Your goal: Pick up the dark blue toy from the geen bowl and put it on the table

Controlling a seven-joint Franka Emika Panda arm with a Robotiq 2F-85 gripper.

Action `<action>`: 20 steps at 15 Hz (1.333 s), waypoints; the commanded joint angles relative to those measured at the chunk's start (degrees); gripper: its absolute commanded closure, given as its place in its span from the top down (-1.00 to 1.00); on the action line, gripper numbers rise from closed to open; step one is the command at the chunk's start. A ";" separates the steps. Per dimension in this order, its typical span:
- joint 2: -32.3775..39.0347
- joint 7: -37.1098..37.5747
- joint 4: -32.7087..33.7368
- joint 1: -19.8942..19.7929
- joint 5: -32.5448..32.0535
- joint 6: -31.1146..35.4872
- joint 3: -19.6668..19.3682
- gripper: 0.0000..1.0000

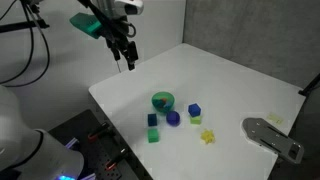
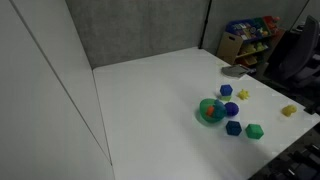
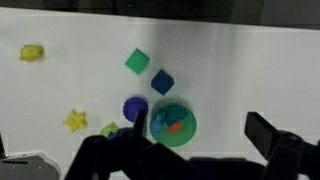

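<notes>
Dark blue toy (image 3: 160,122) inside green bowl (image 3: 192,131), well below and beside tool (image 1: 128,63); tool fingers spread apart.

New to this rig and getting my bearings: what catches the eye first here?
A small green bowl sits near the middle of the white table, holding a dark blue toy and an orange toy. Bright blocks lie beside it, such as a green cube and a yellow star. The black gripper hangs open, off to the bowl's side.

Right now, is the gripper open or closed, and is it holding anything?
Gripper: open, holding nothing.
</notes>
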 commanded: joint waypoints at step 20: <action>8.55 1.14 6.50 1.03 0.61 2.49 0.94 1.00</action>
